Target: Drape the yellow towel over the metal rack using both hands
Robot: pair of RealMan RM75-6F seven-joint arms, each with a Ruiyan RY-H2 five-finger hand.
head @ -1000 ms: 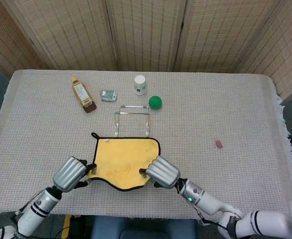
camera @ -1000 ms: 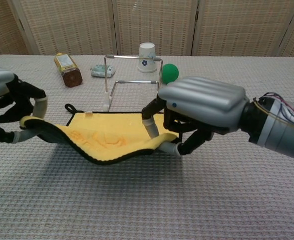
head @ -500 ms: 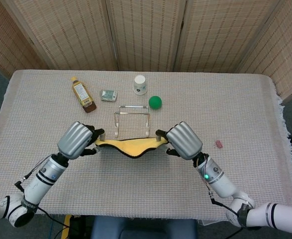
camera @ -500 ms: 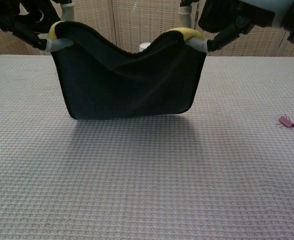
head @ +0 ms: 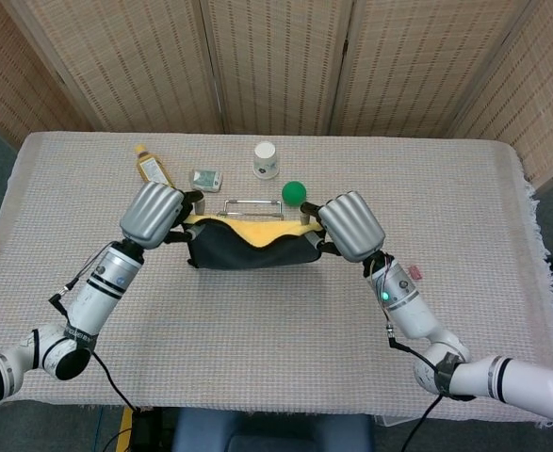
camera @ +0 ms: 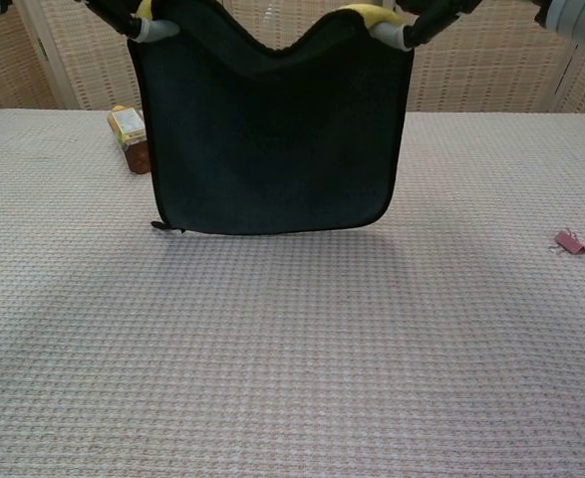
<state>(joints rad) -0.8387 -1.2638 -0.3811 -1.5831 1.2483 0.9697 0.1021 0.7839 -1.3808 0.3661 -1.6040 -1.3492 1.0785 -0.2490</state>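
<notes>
The yellow towel [head: 248,231] with a black back hangs in the air, stretched between both hands. My left hand [head: 155,214] pinches its left top corner and my right hand [head: 349,226] pinches its right top corner. In the chest view the towel [camera: 272,139] shows its black side, hanging above the table, with my left hand's fingers [camera: 143,22] and my right hand's fingers [camera: 404,30] at the top edge. The metal rack [head: 250,202] stands just behind the towel, with two of its bars showing in the head view. The towel hides it in the chest view.
A bottle [head: 151,167] lies at the back left, also seen as the bottle [camera: 128,134] beside the towel. A small packet [head: 206,180], a white cup [head: 266,159] and a green ball [head: 294,192] sit behind the rack. A pink clip [camera: 569,241] lies to the right.
Both hands have lifted the towel off the table and carried it away from me toward the rack. It now hangs vertically with its black side facing the chest camera.
</notes>
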